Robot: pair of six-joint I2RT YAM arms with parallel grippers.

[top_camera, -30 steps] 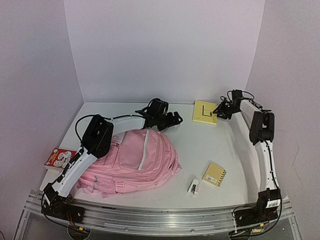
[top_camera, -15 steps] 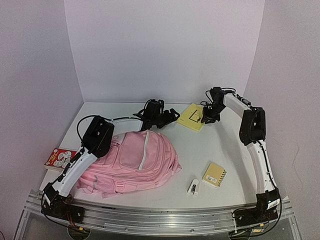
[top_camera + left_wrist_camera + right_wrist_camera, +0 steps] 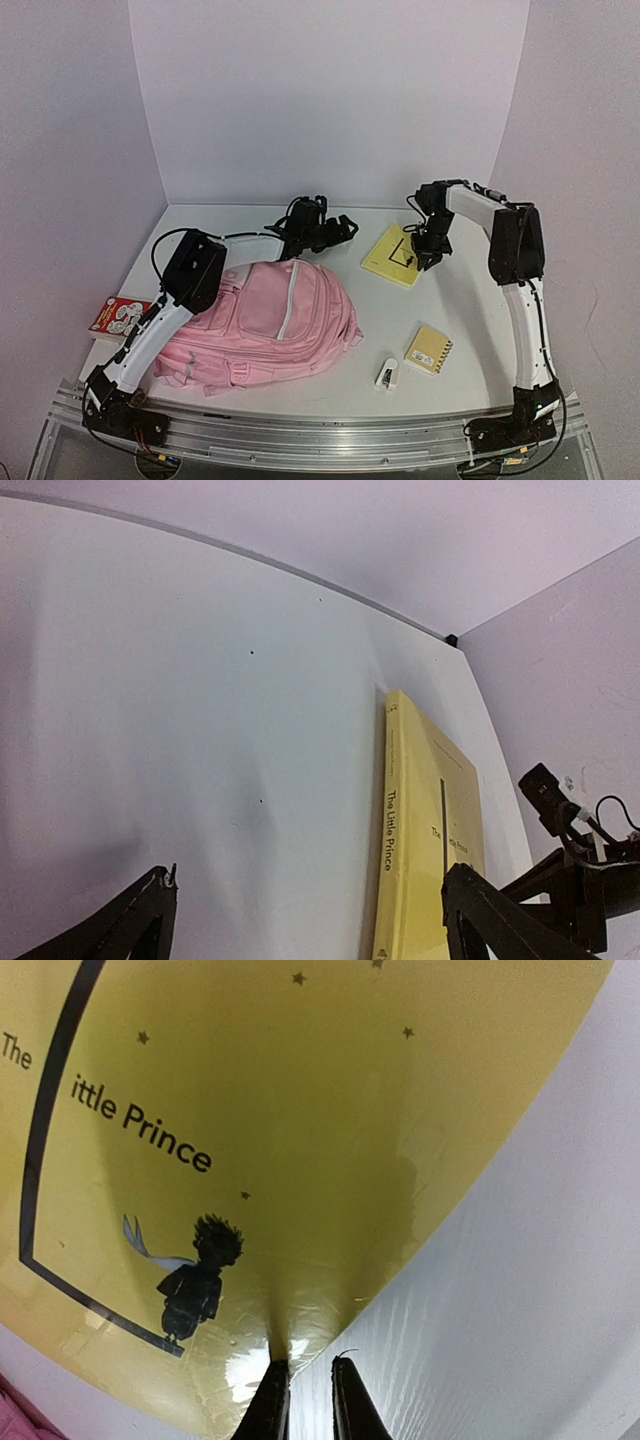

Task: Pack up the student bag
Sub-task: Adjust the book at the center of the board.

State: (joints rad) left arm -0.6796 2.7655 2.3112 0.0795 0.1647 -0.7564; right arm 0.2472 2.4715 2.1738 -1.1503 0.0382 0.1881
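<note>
- Step, probably: getting the yellow book (image 3: 391,258) to the student bag (image 3: 270,320). The right gripper (image 3: 309,1370) is pinching the book's cover edge, toward the far edge of the desk (image 3: 450,300).
- Left gripper (image 3: 310,878) is spread wide and empty, by the bag's top.
- Next: the bag needs opening, since its zips look closed.
- Bag: soft, pink, lying flat at near-left of the desk.

A: Where is there room to pass?
B: Mid-frame in the top view, on bare table (image 3: 390,312) between the student bag (image 3: 270,320) at lower left and the small notebook (image 3: 429,349).
A: And what's in the way?
B: The yellow book (image 3: 392,255) just above that gap, and the stapler (image 3: 388,374) below it.
</note>
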